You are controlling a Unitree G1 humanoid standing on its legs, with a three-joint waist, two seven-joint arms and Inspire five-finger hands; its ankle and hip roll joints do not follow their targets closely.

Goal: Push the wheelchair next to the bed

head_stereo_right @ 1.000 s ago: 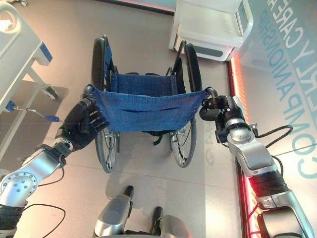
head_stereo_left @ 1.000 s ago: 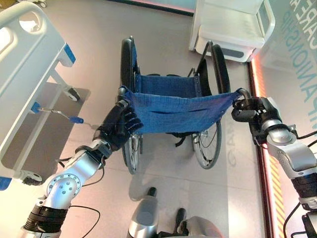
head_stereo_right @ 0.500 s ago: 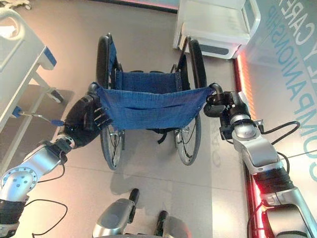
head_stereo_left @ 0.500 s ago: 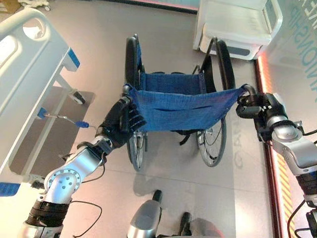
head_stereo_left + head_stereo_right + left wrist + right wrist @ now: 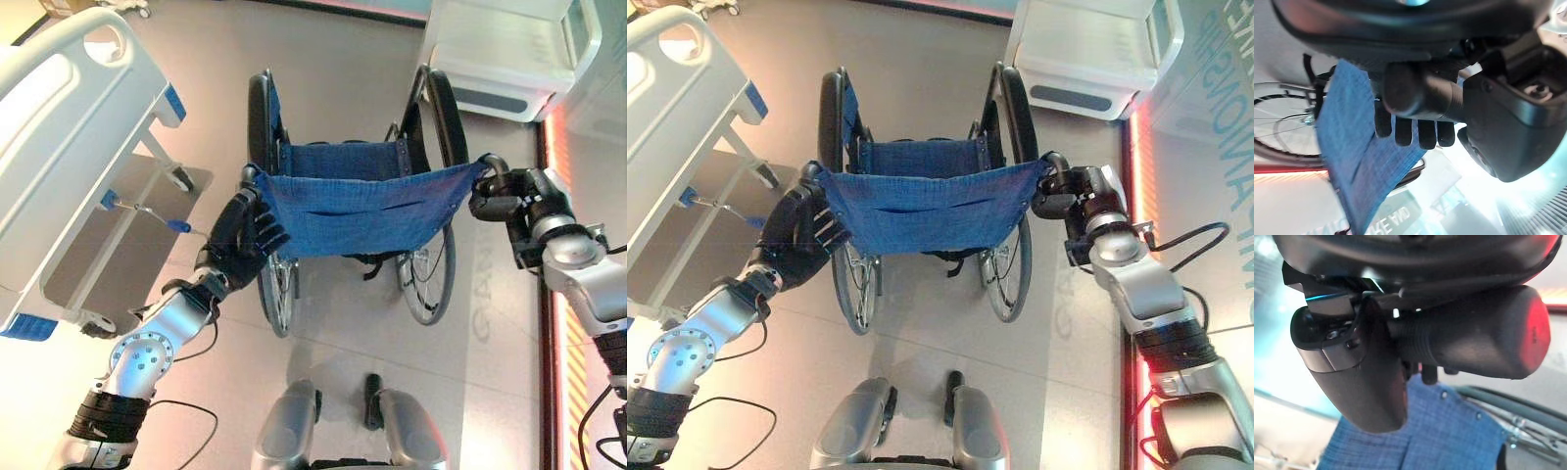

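1. Two hands are on the wheelchair [image 5: 353, 211] — the left hand [image 5: 240, 240] has its fingers curled round the push handle at its own end of the blue backrest cloth [image 5: 367, 208], and the left wrist view shows those fingers [image 5: 1410, 132] wrapped over the dark grip with the cloth just past them.
2. The right hand [image 5: 1073, 196] is closed round the opposite push handle [image 5: 1474, 340]; in its own wrist view the ribbed black grip runs through the hand with the thumb folded beneath it, the blue cloth just beyond.
3. So the grasp looks complete on both sides, and what is under way, as I judge it, is the push itself.
4. The bed [image 5: 69, 147] lies out beyond the left hand, on the outer side of that arm — its white end panel and wheeled frame are near the chair's left wheel [image 5: 260, 122] but clearly apart from it, with bare floor and a blue-tipped crank handle [image 5: 176, 225] between them.
5. Ahead of the right hand, past the chair's far end, stands a white cabinet [image 5: 1097, 54], well apart from the chair.
6. Remaining, by my reading: the chair is not yet alongside the bed; it needs to go further forward and toward the left-hand side until it stands parallel and close, and only then should the hands let go.
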